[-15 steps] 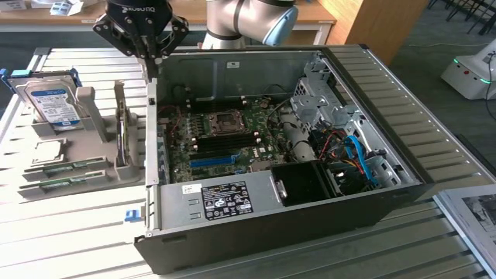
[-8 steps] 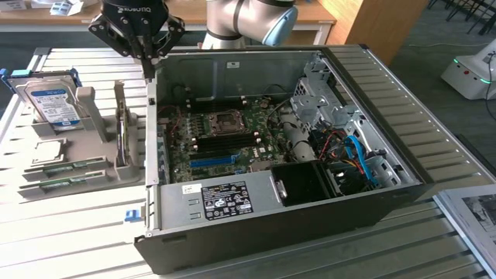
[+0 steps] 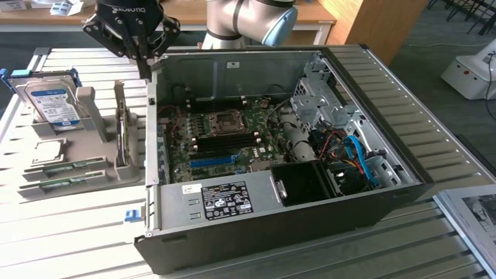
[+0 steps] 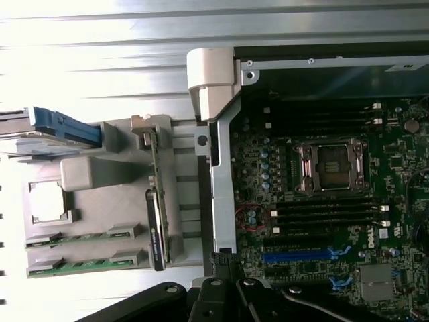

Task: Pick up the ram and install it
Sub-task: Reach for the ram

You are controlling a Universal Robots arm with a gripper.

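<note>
Black end effector: fingers together, empty, above the open computer case. Thin green circuit-board ram stick sits in grey plastic holder, well apart from it. Judged light, rigid, fragile; grip the long edges, avoiding chips.

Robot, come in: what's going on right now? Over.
Gripper shut, empty, above case wall. Ram untouched, lying in grey holder. Hard drive stands in same holder, apart from ram.
</note>
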